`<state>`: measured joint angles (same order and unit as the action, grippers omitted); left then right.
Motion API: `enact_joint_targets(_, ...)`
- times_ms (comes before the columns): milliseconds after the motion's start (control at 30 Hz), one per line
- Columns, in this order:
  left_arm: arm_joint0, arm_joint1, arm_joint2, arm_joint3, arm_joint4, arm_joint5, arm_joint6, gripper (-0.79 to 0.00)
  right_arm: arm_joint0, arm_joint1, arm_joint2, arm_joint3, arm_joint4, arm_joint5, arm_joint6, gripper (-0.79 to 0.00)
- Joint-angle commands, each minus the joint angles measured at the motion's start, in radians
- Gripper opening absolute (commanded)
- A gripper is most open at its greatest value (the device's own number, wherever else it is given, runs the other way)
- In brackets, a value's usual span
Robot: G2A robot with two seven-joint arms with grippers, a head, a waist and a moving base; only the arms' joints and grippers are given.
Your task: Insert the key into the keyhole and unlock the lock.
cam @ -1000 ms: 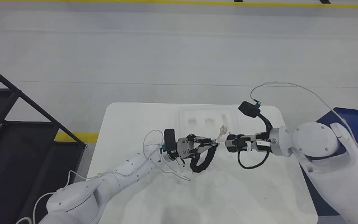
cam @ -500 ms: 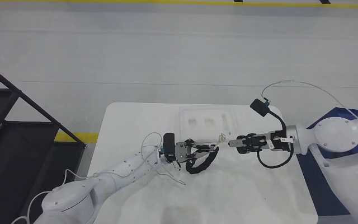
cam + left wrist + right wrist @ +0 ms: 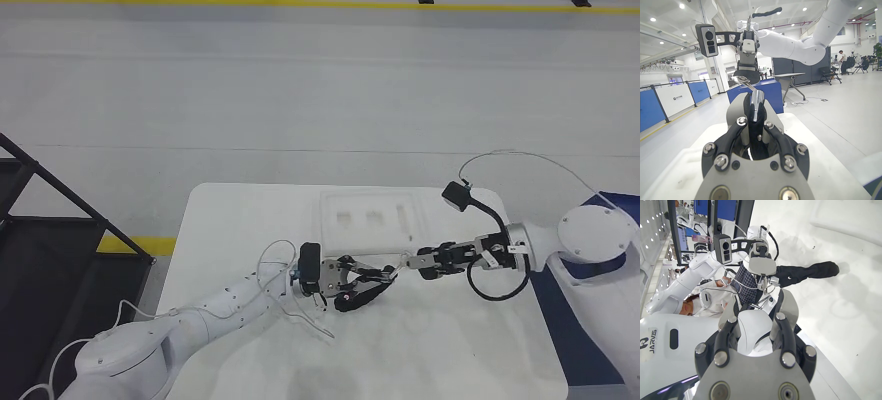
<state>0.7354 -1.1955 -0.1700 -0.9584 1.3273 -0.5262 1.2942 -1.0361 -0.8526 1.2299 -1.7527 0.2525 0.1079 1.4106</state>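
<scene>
Bright ceiling lamps (image 3: 653,19); soft table (image 3: 480,340) shadows; glare on chrome lock (image 3: 756,102).

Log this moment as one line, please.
left gripper: shut on lock | right gripper: open | key: tip at lock's end

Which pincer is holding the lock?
The left pincer, clamped on the chrome lock; the right pincer is at the key instead.
</scene>
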Motion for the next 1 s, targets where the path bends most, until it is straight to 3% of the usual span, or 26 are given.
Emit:
enact_joint_targets(0,-0.001,-0.001,0.000,-0.004,0.003,-0.002,-0.002,-0.785,0.012,-0.002,-0.018,0.010,-0.004,-0.013,0.002,-0.413)
enact_joint_targets(167,-0.002,-0.002,0.000,-0.013,0.011,-0.009,-0.009,-0.785,0.034,-0.008,-0.050,0.040,-0.002,-0.041,-0.010,-0.428)
enact_joint_targets(300,-0.001,-0.004,0.000,-0.016,0.014,-0.011,-0.011,-0.785,0.043,-0.012,-0.065,0.064,0.010,-0.052,-0.018,-0.486)
enact_joint_targets(367,-0.001,-0.004,0.000,-0.016,0.013,-0.011,-0.011,-0.785,0.047,-0.012,-0.069,0.074,0.012,-0.051,-0.019,-0.582)
enact_joint_targets(433,-0.001,-0.004,0.000,-0.015,0.013,-0.011,-0.011,-0.785,0.050,-0.012,-0.072,0.081,0.015,-0.049,-0.018,-0.727)
enact_joint_targets(500,0.000,-0.004,0.000,-0.012,0.011,-0.011,-0.011,-0.785,0.053,-0.012,-0.075,0.085,0.018,-0.047,-0.016,-0.785)
enact_joint_targets(967,-0.005,-0.006,0.000,-0.002,0.002,0.014,0.014,-0.785,0.043,-0.006,-0.052,0.059,0.036,0.009,-0.058,-0.785)
